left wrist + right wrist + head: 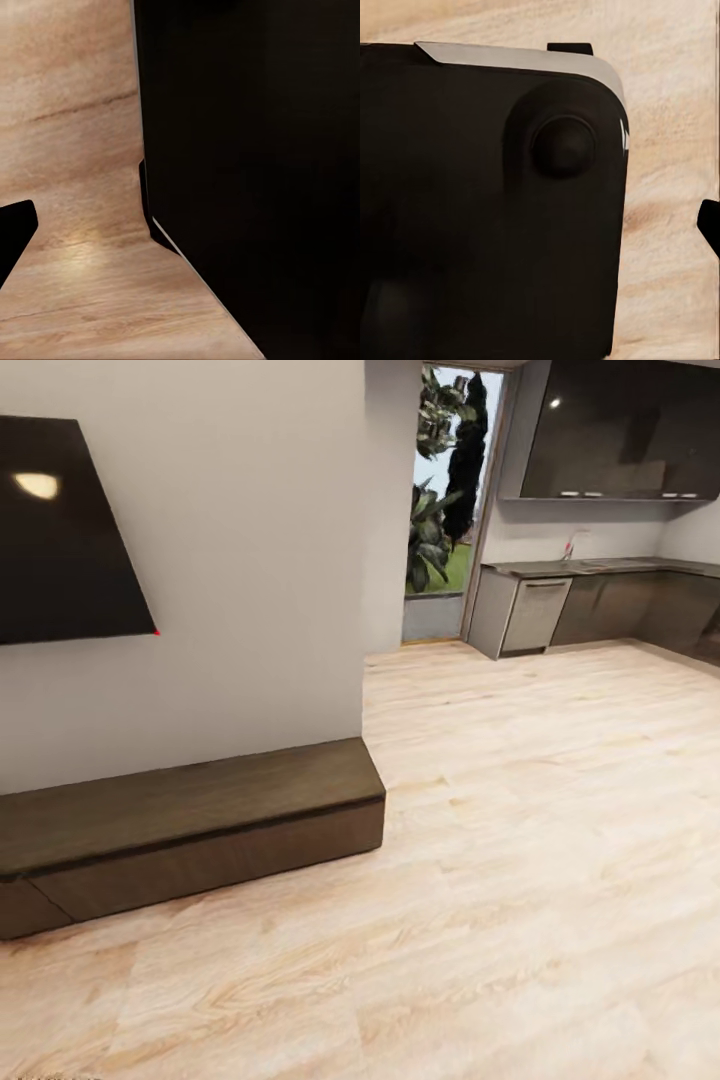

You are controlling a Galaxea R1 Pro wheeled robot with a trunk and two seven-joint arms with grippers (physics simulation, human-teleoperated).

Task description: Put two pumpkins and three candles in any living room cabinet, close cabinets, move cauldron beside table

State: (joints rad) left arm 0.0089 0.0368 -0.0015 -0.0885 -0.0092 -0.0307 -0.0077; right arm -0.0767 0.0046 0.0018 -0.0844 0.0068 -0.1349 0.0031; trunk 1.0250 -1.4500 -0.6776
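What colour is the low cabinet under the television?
Dark brown wood, seen best in the head view: cabinet.

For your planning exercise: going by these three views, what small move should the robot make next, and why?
Probably turn the base left to search the living room. The cabinet by the wall looks closed, its top bare, and only wood floor and the kitchen counter lie ahead.
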